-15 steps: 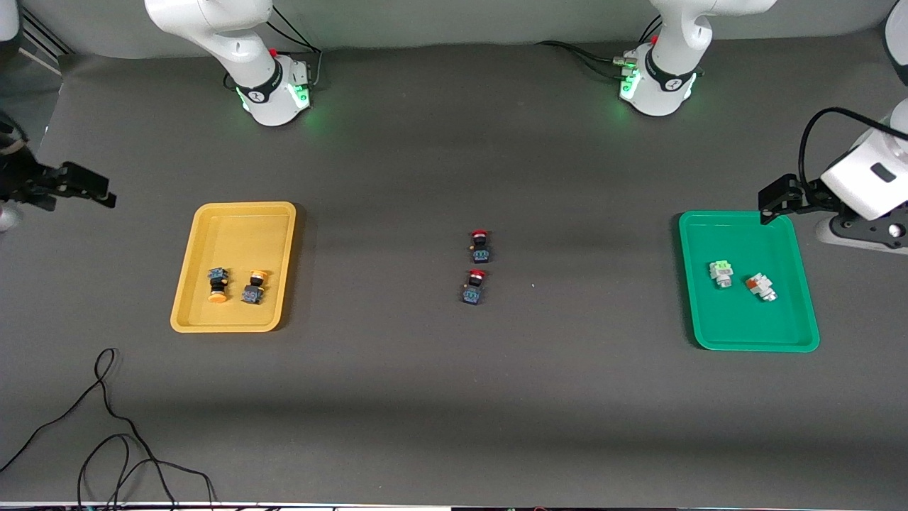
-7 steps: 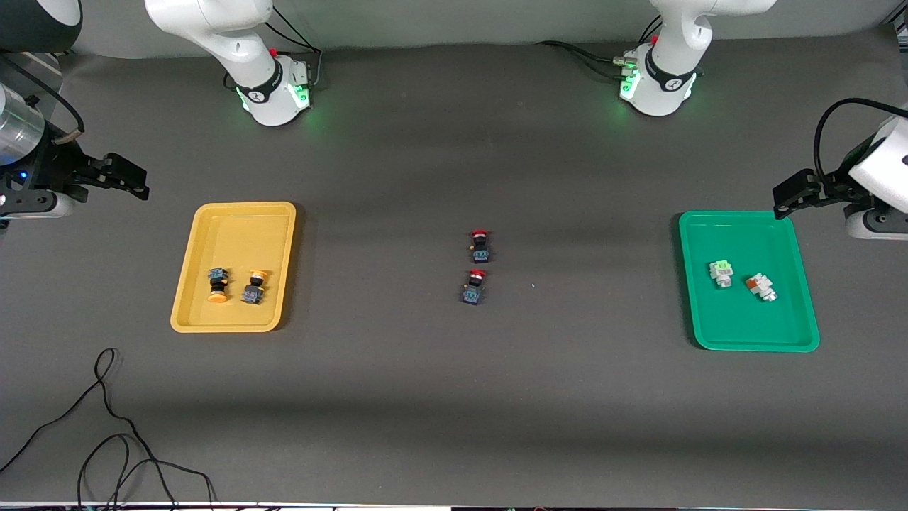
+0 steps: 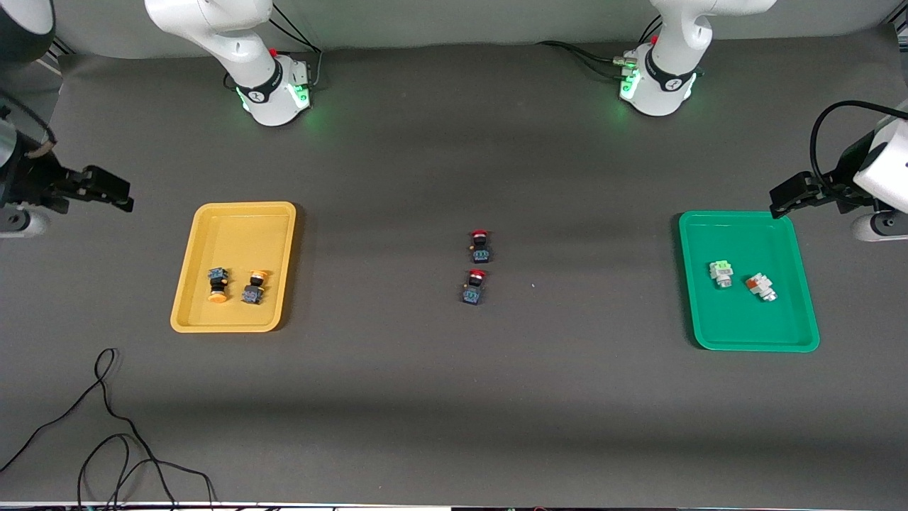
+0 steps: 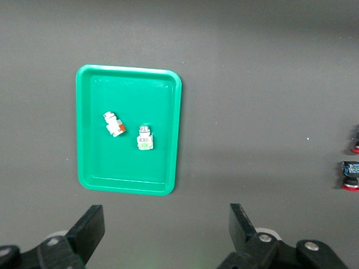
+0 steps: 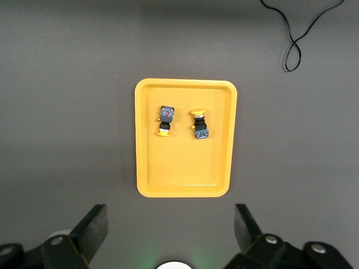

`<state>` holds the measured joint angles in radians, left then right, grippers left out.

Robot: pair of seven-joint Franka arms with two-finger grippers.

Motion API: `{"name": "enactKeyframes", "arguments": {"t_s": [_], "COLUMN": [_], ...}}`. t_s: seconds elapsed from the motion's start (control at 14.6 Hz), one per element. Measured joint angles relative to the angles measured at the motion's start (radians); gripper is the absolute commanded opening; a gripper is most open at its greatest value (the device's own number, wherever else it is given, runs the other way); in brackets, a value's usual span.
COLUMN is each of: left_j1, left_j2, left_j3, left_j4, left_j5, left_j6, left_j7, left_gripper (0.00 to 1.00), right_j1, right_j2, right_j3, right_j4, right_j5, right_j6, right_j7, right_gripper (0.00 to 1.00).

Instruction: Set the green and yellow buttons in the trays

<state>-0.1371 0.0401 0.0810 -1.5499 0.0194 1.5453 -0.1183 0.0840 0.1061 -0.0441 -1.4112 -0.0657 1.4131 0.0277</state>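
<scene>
Since a moment ago the right hand [image 3: 117,195], fingers apart, has drifted outward; left hand [image 3: 780,202] gapes by the shallow green plastic tray [image 3: 794,234] holding two whitish buttons [image 3: 721,273]. Yellow-capped buttons [image 3: 218,284], caps opposed, lie lengthwise in the yellow tray [image 3: 234,213].

No readable text, labels or numbers on anything.

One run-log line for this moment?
yellow tray: two yellow buttons | green tray: two whitish buttons | left end effector, right end effector: open, empty
</scene>
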Motion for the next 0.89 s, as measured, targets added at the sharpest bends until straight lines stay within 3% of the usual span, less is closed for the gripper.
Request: {"name": "enactKeyframes", "arguments": {"t_s": [0.89], "left_j1": [-0.001], "left_j2": [-0.002], "left_j3": [-0.005], "left_j4": [0.0], "left_j5": [-0.002], "left_j6": [-0.005], "left_j7": [-0.001], "left_gripper": [0.99], "right_j1": [-0.007], "right_j2": [-0.044], "right_j3": [0.003], "right_j4": [-0.119], "right_j5": [0.0], "right_j6": [0.077], "right_j7": [0.0], "right_gripper": [1.0]}}
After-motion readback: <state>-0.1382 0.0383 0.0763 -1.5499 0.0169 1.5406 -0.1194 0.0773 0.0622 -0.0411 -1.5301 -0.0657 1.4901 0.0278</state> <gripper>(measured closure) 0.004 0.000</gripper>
